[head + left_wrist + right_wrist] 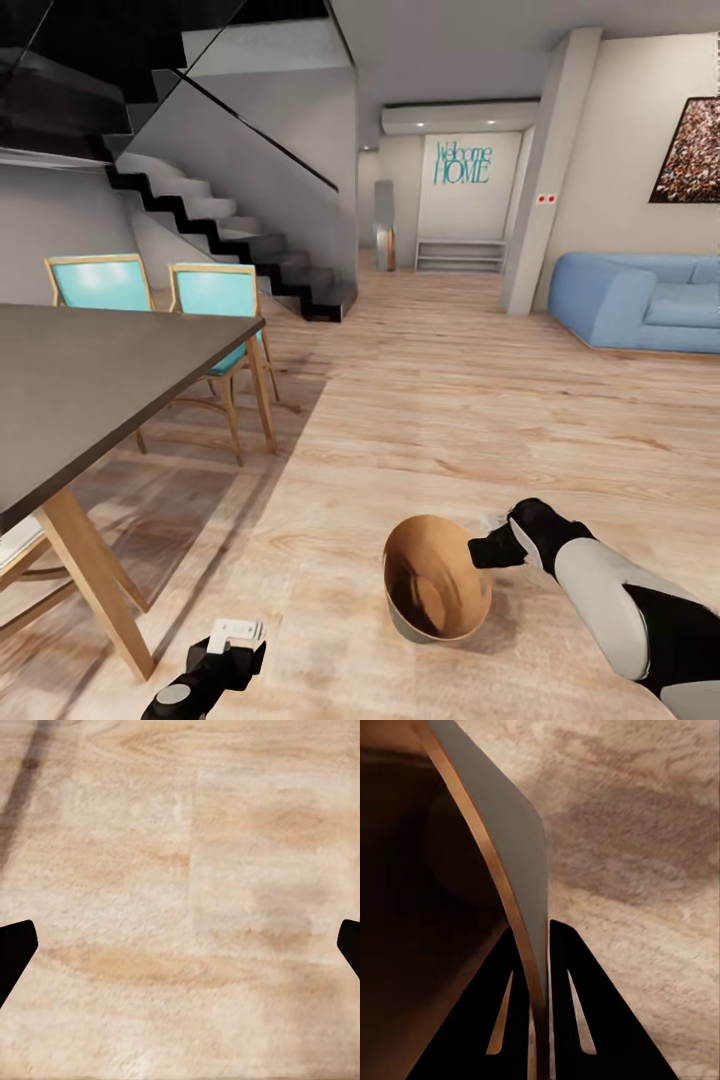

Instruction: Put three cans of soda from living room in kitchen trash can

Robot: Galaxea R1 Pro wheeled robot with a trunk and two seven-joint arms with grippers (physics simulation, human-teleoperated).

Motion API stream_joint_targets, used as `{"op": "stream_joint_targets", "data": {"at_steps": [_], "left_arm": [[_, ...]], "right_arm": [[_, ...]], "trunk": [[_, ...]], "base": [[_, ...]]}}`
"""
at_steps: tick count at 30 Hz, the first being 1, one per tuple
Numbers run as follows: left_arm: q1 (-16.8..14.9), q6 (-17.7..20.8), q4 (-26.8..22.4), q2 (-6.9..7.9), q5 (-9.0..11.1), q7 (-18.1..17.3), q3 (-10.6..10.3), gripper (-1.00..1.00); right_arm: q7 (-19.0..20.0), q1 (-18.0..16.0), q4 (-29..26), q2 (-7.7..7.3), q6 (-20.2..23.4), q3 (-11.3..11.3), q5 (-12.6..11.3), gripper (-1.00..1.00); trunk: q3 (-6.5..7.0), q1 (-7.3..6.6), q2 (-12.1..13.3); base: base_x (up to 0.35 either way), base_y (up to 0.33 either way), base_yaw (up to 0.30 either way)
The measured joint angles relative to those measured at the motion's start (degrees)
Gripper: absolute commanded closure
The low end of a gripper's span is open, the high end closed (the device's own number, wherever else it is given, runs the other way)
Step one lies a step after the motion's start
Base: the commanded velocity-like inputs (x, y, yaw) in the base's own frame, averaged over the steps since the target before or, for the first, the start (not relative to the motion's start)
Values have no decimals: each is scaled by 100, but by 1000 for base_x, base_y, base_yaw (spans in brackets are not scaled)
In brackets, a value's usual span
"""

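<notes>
Here, label by label:

Bin: the small round tapered bin (437, 590), pale grey outside and brown inside, is tilted with its mouth turned up toward the head camera, low in the middle of the head view over the light wood plank floor (420, 420). Whether its underside touches the planks cannot be told.

Right gripper: the black right gripper (490, 551) meets the bin's rim on the side nearest the white-and-black right forearm (610, 600). The right wrist view adds what the head view cannot: the two dark fingers (506, 1020) stand one inside and one outside the thin wall (521, 900), clenched on the rim, with the brown interior on one side and bare planks on the other.

Left gripper: the black left gripper (235, 650) hangs low over the floor at the lower left of the head view, near a leg of the desk. The left wrist view shows only its two dark fingertips (15, 949) at opposite edges, spread wide with nothing between them but planks.

Desk: the dark grey-topped desk with light wooden legs (90, 390) fills the left of the head view, with two turquoise-backed wooden chairs (160, 290) behind it.

Room beyond: the head view alone shows the black-and-white staircase (240, 240), the blue sofa (640, 300) at the right, and the teal lettering (462, 163) on the far wall.
</notes>
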Motion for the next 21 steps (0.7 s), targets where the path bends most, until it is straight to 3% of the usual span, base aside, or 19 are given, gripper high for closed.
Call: {"op": "stream_joint_targets", "data": {"at_steps": [4,8,12,14,19,21], "left_arm": [[0,-1,82,0,5,-3,5,-100],[0,-2,107,0,19,-20,10,-100],[1,-2,110,-2,11,-14,8,-100],[1,-2,114,0,6,-19,8,-100],[0,-2,118,-1,9,-26,6,-100],[0,-2,117,-1,10,-27,0,-100]], "right_arm": [[240,5,1,-12,16,365,177,100],[448,40,18,-105,63,271,13,100],[527,80,30,-326,87,467,214,100],[674,94,11,-455,510,509,195,100],[742,99,-5,-505,927,539,126,100],[759,108,31,-519,1051,665,64,100]], "trunk": [[88,-10,5],[169,-59,87],[241,-146,248],[277,-191,328],[367,-300,528],[402,-344,609]], "base": [[0,0,0],[0,0,0],[0,0,0],[0,0,0],[0,0,0],[0,0,0]]}}
